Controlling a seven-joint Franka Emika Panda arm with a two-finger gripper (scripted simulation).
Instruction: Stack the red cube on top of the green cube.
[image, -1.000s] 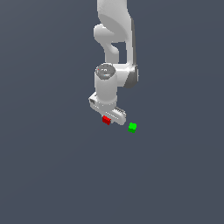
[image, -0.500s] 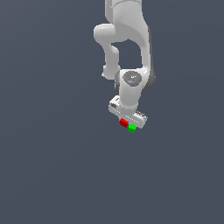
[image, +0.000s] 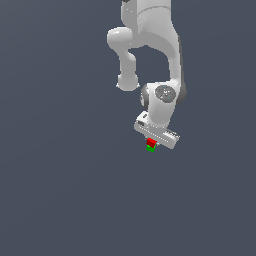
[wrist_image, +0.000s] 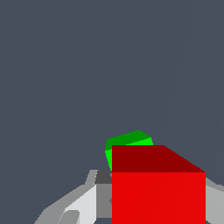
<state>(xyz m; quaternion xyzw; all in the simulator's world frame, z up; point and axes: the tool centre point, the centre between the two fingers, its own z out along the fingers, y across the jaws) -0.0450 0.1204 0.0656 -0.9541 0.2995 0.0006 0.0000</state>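
The red cube (image: 151, 142) sits between the fingers of my white gripper (image: 152, 143), which is shut on it. Directly under it, the green cube (image: 150, 148) shows as a thin green sliver on the grey floor. In the wrist view the red cube (wrist_image: 158, 188) fills the near field, and the green cube (wrist_image: 129, 141) peeks out from behind and below it. One grey fingertip (wrist_image: 85, 201) shows beside the red cube. Whether the red cube touches the green one cannot be told.
The white arm (image: 150, 60) rises above the gripper toward the top of the exterior view. The plain dark grey floor (image: 60, 190) surrounds the cubes, with no other objects in view.
The gripper has carried the red cube toward the exterior view's right, from beside the green cube to directly above it. The green cube has stayed in place.
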